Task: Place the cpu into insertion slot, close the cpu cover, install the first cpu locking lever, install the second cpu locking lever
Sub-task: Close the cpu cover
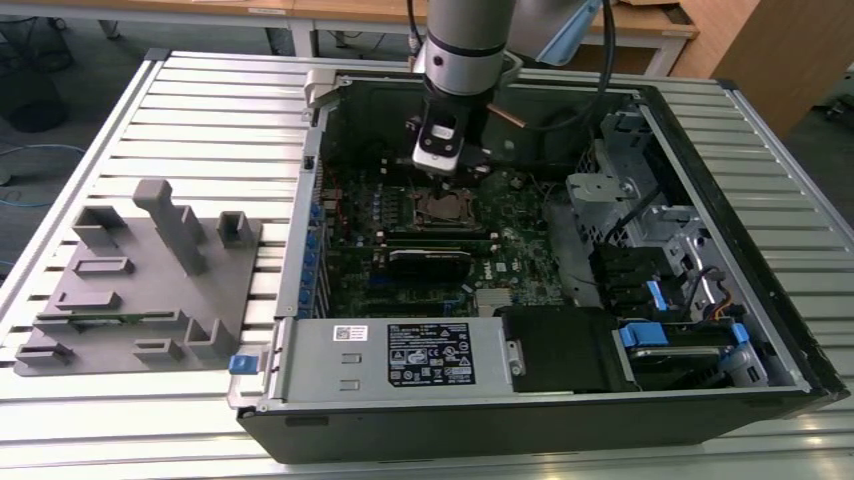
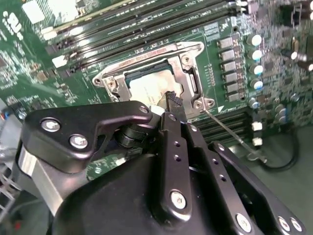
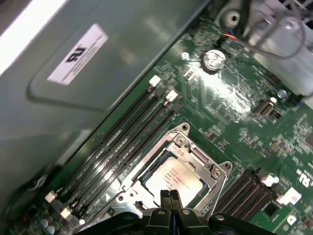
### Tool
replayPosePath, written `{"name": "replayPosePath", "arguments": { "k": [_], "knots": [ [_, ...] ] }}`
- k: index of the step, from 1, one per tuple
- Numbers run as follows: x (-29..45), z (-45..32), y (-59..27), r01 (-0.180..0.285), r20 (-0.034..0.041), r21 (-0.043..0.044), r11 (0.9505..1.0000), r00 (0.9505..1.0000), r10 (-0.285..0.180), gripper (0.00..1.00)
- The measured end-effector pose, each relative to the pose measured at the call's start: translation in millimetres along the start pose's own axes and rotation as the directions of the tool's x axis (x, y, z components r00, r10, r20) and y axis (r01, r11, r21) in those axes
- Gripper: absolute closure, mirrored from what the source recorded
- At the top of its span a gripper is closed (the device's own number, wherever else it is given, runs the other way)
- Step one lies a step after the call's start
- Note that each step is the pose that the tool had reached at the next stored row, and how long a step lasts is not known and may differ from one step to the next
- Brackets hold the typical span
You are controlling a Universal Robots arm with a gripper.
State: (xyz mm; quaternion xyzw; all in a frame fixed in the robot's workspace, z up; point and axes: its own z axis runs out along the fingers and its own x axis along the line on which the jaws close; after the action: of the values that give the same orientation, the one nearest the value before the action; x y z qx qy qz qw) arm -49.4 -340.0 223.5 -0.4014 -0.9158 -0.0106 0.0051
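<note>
1. First wrist view: I see the fingers (image 3: pixel 166 200) pressed tip to tip with nothing between them, poised at one edge of the cpu (image 3: pixel 173 180).
2. In the second wrist view, one fingertip (image 2: pixel 172 101) meets the rim of the cpu cover (image 2: pixel 190 78). I cannot tell whether it touches or hangs just above.
3. The cpu lies flat in the insertion slot (image 2: pixel 141 73). The cover's silvery frame lies down around it, and its cut-out shows the chip's top.
4. A thin lever rod (image 2: pixel 230 131) runs out from the socket's corner, raised above the green board.
5. Writing: the cpu's top carries dark print, a white sticker (image 3: pixel 78 53) sits on the grey case wall, and the power-supply box (image 1: pixel 307 360) bears a black label (image 1: pixel 430 353).
6. Room: long black memory slots (image 3: pixel 117 142) run just beside one socket edge, and a row of silver capacitors (image 2: pixel 254 55) stands near another. The case wall rises beyond the memory slots.
7. In the exterior view, the open computer case (image 1: pixel 534 435) sits on a slatted worktop (image 1: pixel 214 90), with a grey fixture block (image 1: pixel 147 280) on the exterior view's left.
</note>
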Motion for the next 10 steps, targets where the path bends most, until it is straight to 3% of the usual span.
{"name": "replayPosePath", "arguments": {
  "k": [5,10],
  "knots": [
    [0.0,0.5,0.0,0.09,-0.0014,0.0015,0.996,0.996,-0.09,0.89],
    [0.0,1.1,0.0,0.18,-0.0031,0.0029,0.9836,0.9836,-0.18,0.89]
  ]
}}
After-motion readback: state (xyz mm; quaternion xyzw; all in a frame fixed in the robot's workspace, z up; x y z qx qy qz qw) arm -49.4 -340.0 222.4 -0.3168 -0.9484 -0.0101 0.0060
